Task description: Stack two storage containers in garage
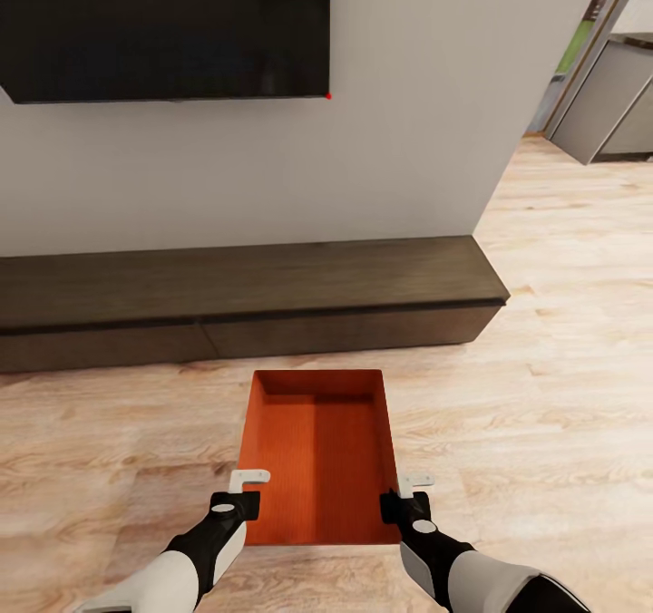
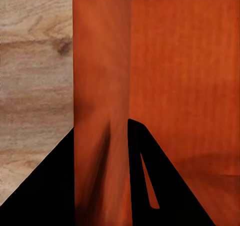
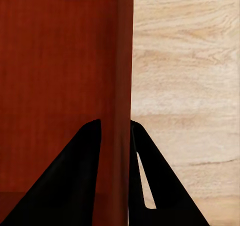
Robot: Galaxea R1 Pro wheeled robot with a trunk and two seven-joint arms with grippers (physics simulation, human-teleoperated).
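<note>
The head view looks forward and down from above both arms, over the bin [image 1: 317, 450], the plank floor [image 1: 544, 395] and toward the TV [image 1: 163, 24] wall. Each wrist view sits very close along its hand's fingers, straddling a bin [image 2: 185, 75] wall [image 3: 125, 85]; all three share bin [image 3: 55, 75] and floor [image 2: 35, 60] [image 3: 185, 75]

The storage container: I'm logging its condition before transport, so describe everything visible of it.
The storage container is an orange-red rectangular open-top bin with plain smooth walls, empty inside. It sits level above the light wood plank floor, long axis pointing away from the robot. The left gripper and right gripper each clamp a side wall near the robot, one of the fingers inside, one outside.
</note>
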